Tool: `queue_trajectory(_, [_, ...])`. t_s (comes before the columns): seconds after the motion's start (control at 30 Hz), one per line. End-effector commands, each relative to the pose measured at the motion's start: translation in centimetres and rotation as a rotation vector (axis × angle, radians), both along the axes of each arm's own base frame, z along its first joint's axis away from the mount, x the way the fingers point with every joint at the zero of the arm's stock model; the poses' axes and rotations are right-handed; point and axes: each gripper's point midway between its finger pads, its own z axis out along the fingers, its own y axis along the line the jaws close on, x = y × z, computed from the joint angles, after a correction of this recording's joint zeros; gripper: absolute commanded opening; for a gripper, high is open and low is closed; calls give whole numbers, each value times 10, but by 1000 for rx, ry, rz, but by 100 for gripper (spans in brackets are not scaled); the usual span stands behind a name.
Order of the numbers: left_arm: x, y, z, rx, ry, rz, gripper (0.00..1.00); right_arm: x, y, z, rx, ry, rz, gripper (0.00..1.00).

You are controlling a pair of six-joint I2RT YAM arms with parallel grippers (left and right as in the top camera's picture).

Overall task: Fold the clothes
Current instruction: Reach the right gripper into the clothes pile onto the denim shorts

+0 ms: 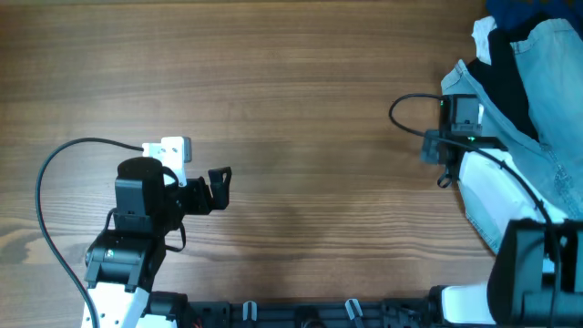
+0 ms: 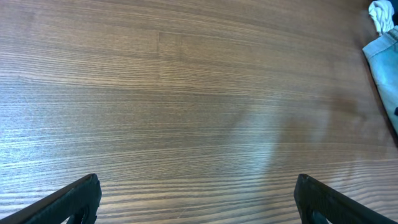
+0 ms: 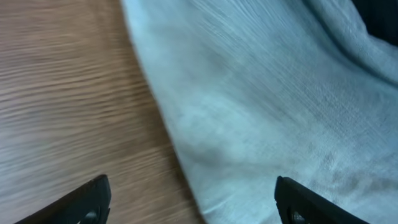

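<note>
Several garments lie heaped at the table's (image 1: 291, 82) right edge. Their left border runs beneath the right gripper (image 3: 193, 202), whose fingers are spread wide. Well apart, the left gripper (image 2: 196, 202), likewise spread, hangs over a broad stretch of wood.
</note>
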Motion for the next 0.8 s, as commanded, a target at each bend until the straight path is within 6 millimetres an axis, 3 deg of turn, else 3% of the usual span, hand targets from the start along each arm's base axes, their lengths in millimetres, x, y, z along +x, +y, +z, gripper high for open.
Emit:
queue_trajectory(0.0, [2, -5, 11, -23, -21, -15, 100, 6, -11, -8, -3, -5, -51, 81])
queue_trajectory(0.33, [2, -5, 11, -23, -21, -15, 100, 1, -6, -45, 33, 81, -44, 59])
queue_trajectory(0.47, [2, -5, 11, -23, -21, -15, 100, 2, -6, -46, 33, 81, -43, 49])
queue_trajectory(0.57, [2, -5, 11, -23, -21, -15, 100, 2, -7, -46, 33, 80, -43, 35])
queue_trajectory(0.77, [2, -5, 11, -23, -21, -15, 100, 2, -9, -45, 21, 76, -55, 22])
